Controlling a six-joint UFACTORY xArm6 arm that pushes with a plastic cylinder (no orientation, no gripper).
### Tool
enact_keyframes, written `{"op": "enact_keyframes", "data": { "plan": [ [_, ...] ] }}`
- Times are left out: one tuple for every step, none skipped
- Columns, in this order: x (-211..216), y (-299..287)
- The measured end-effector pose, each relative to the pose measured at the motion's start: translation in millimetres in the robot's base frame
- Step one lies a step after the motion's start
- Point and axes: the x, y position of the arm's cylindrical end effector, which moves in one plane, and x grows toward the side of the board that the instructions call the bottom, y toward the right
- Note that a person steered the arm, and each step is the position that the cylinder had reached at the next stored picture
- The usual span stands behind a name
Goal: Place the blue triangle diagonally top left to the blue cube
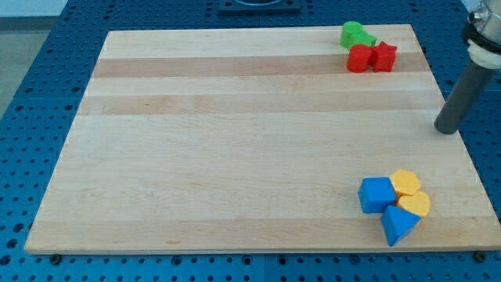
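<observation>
In the camera view, the arm ends in a plain dark rod (462, 94) at the view's right. It has no parts that open or close, and it holds nothing. The tip (448, 130) sits at the right edge of the wooden desk (235, 157); it cannot be told whether it rests on the wood or just off it. It touches no block.

Below the tip and slightly to its left, near the desk's bottom right corner, four blocks are packed together. The blue triangle (399, 225) is the lowest of them and the farthest from the tip. The blue cube (376, 194) lies up and to the left of the triangle, touching it, so the triangle is now diagonally bottom right of the cube. A yellow hexagon-like block (405, 182) is the closest of the four to the tip, just right of the cube. A second yellow block (415, 205), rounded in outline, lies right under it and against the triangle's top.

Above the tip and to its left, by the desk's top edge, is another cluster, well apart from the tip. It has a green block (356, 34) of unclear shape, with a red cylinder (359, 58) just below it. A red star (383, 56) sits beside the cylinder, on the side nearer the tip.

A blue perforated surface (47, 78) surrounds the desk.
</observation>
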Motion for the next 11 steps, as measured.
{"op": "enact_keyframes", "data": {
  "plan": [
    [8.1, 23.5],
    [41.8, 45.1],
    [90.8, 45.6],
    [147.0, 33.3],
    [172.0, 1.1],
    [171.9, -23.8],
    [171.5, -60.5],
    [171.6, -85.5],
    [172.0, -123.7],
    [170.5, -170.0],
    [142.9, -207.3]
  ]
}}
